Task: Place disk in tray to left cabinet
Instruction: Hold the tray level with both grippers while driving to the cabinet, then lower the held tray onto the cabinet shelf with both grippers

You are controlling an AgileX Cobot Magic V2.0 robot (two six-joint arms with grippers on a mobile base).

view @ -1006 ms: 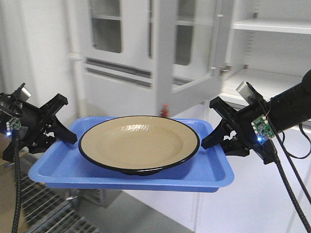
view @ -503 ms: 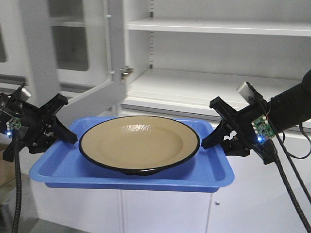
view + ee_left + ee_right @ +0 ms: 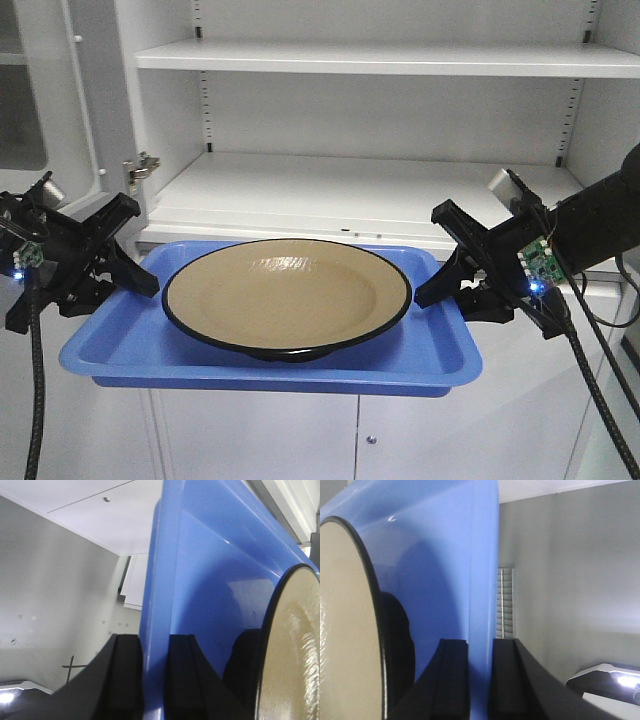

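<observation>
Clamping the short left lip of the tray (image 3: 120, 358), the left end effector (image 3: 136, 256) has one black finger above the blue plastic and one below; its wrist view shows the two fingers (image 3: 125, 675) pressed against either face of that lip, with the left end effector (image 3: 152, 641) closed on it. The right end effector (image 3: 434, 262) grips the opposite short lip in the same manner, and in its own wrist view the lip runs straight between its fingers (image 3: 454, 680). Between the two arms the tray hangs roughly level in the air, resting on no surface. The disk (image 3: 287, 290) sits in the middle of the tray, flat on its dark foot, its black rim reaching close to the tray's long edges. Just behind the tray stands the left cabinet (image 3: 380, 110), open to the camera, with a bare lower shelf (image 3: 330, 195) about level with the tray's far edge and an upper shelf (image 3: 370, 58) above it. Slotted rails (image 3: 205, 110) run up the back wall. A glass-paned door (image 3: 60, 110) is swung open on the left, and closed lower doors (image 3: 300, 440) show beneath the tray.
</observation>
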